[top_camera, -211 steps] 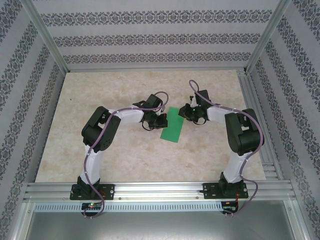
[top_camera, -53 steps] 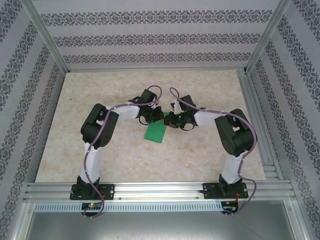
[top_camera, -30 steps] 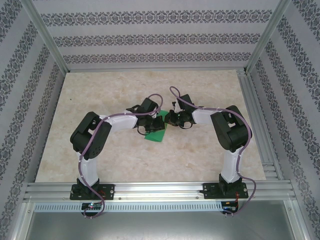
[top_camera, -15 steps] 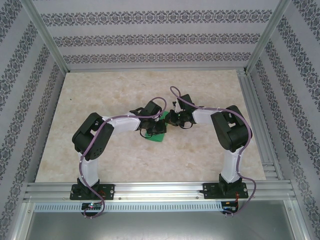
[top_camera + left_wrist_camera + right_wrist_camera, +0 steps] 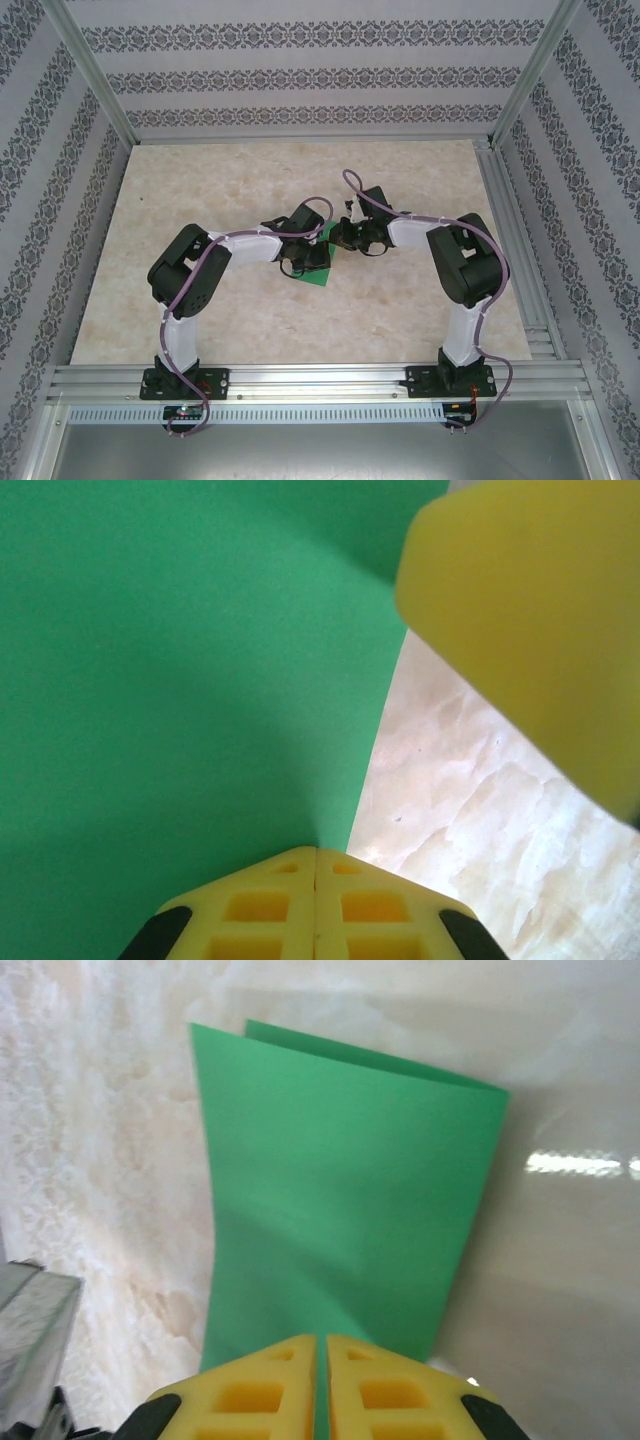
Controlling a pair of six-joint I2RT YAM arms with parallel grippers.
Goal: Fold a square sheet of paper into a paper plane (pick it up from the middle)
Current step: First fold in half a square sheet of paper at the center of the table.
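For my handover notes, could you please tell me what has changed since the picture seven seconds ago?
Both end effectors closed in over the green paper, which slid toward the near left. The left end effector is shut at its edge, and the right end effector is shut on it. The paper stays folded.

Tabletop [image 5: 200, 190]: pale beige, marbled stone look (a bright glare streak in the right wrist view).
Walls [image 5: 320, 80]: white with grey ornamental bands, on three sides.
Corner posts [image 5: 92, 75]: bare aluminium, slanting up from the far corners.
Near rail [image 5: 320, 380]: slotted aluminium, along the front edge.
Right-side rails [image 5: 535, 320]: aluminium, parallel, beside the tabletop.
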